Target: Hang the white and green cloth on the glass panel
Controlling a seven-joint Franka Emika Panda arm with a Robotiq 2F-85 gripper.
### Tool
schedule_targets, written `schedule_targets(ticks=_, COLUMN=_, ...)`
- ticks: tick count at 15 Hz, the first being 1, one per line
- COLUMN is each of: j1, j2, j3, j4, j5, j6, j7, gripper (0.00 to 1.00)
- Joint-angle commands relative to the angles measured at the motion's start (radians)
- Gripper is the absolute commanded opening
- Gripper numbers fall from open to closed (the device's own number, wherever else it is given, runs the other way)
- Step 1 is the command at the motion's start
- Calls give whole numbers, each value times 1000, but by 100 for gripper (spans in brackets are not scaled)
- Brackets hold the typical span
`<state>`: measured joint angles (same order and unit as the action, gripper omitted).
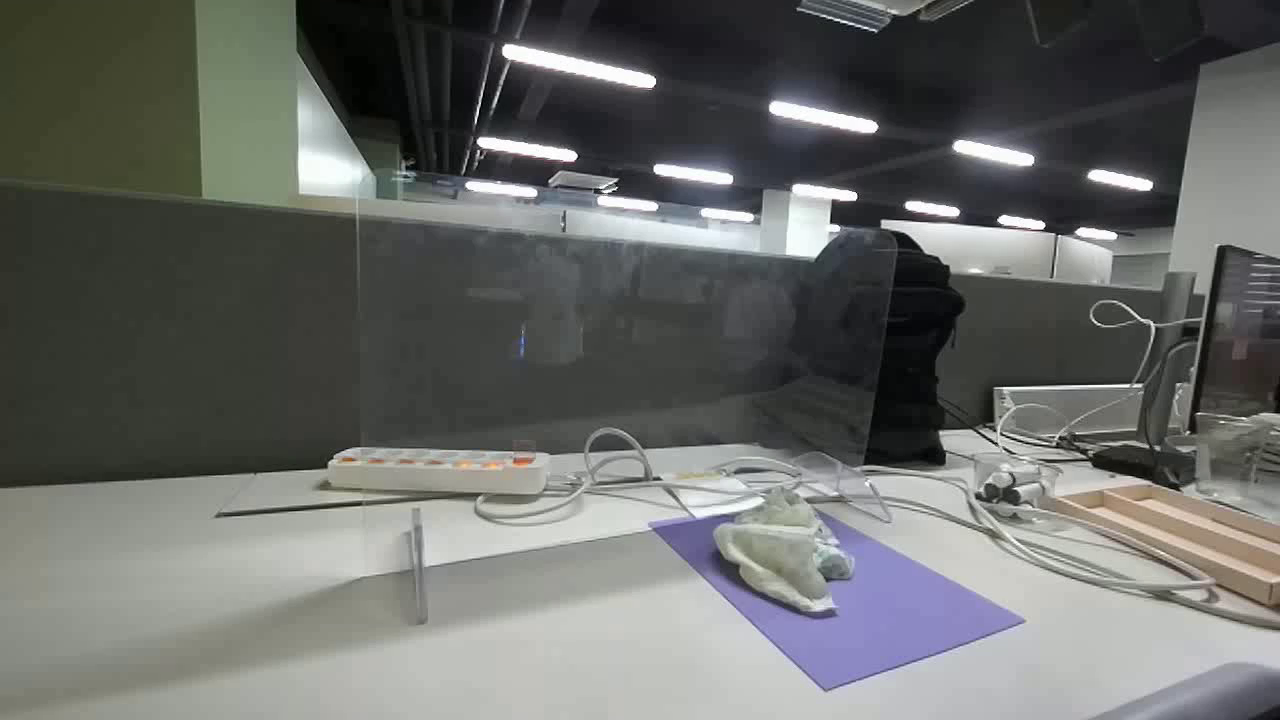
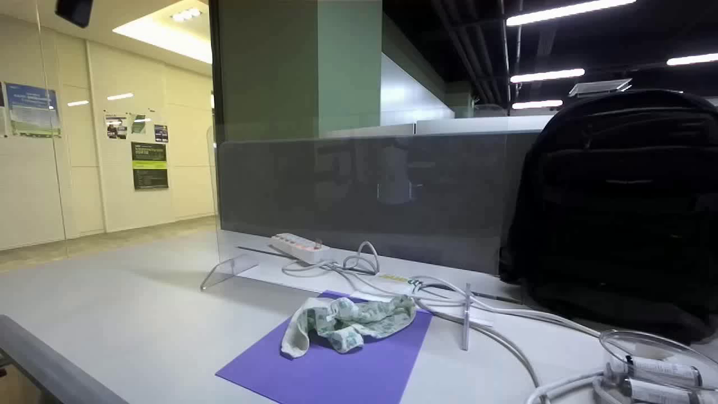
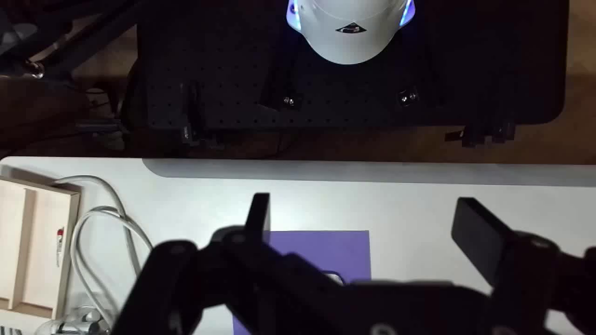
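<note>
- Black fingers (image 3: 482, 237) stand spread wide on my end effector (image 3: 363, 218), released, a broad gap between them.
- Beyond my fingers in the wrist view I see the purple mat (image 3: 321, 251), partly covered by my own dark linkage and lying flat on the white surface (image 3: 409, 200).
- On the far part of that mat lies the white and green cloth (image 1: 785, 560), crumpled into a loose heap in both exterior views, its folds rising unevenly and green print showing on some of them.
- Just beyond the cloth stands the glass panel (image 1: 620, 370), clear, slightly hazy and upright on clear feet (image 1: 418, 570); whether cloth and panel touch I cannot tell.
- Far left, behind the panel, sits a white power strip (image 1: 440, 475) with glowing orange switches; pale cables (image 3: 88, 178) loop across the surface toward the right.
- On my right is a clear container (image 1: 1015, 480) holding small cylinders (image 2: 664, 370), and just beside it a shallow wooden tray (image 3: 67, 260) with long compartments.
- Far right, a black backpack (image 2: 622, 213) stands in front of the grey partition wall (image 1: 150, 340); a monitor (image 1: 1240, 340) stands farther right.
- On the near side, off the surface, the wrist view shows my white base (image 3: 351, 42), lit blue on both sides.
</note>
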<state>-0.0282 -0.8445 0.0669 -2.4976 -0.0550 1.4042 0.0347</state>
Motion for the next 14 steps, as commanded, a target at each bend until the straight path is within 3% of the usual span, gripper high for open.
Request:
schedule_targets(ticks=1, j1=16, j2=2, j3=-11, j4=2, j5=-6, j6=-1, j7=10, gripper=100)
schedule_targets(ticks=9, j1=16, j2=0, j3=-11, j4=2, j5=-6, j6=0, j7=10, gripper=100)
schedule_targets(ticks=14, j1=-37, j2=8, j3=-27, j4=-101, j5=-30, j6=277, j7=82, gripper=100)
